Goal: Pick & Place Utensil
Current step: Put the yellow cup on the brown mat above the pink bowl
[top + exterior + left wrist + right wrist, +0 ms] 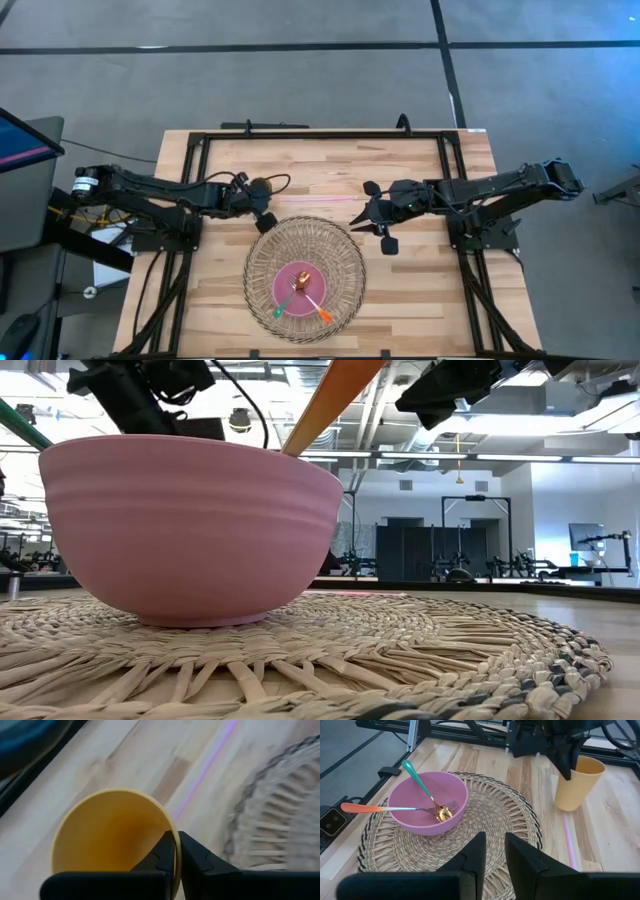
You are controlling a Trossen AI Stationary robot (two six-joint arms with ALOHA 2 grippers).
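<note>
wooden table (420,290) carries a woven placemat (495,827) at 6 o'clock; on it a pink bowl (427,802) holds a green-handled spoon (422,787) and orange-handled fork (390,809); left gripper (176,851) pinches a yellow cup's (577,782) rim at 10 o'clock; right gripper (377,219) spread, hovering at 2 o'clock.

Bowl: plain pink plastic round bowl (427,802), faint horizontal ribbing on its outer wall.
Mat: round woven straw placemat (505,827), pale tan, radiating spoke weave, with a darker grey-flecked braided rim.
Spoon: gold-headed metal spoon with a teal-green handle (422,786).
Fork: silver metal fork with an orange handle (380,808).
Cup: plain mustard-yellow plastic cup (578,783).
Table: light blond wooden table (420,300), plank-striped grain, crossed by a thin pink-purple line (569,843).
Arms: black.
</note>
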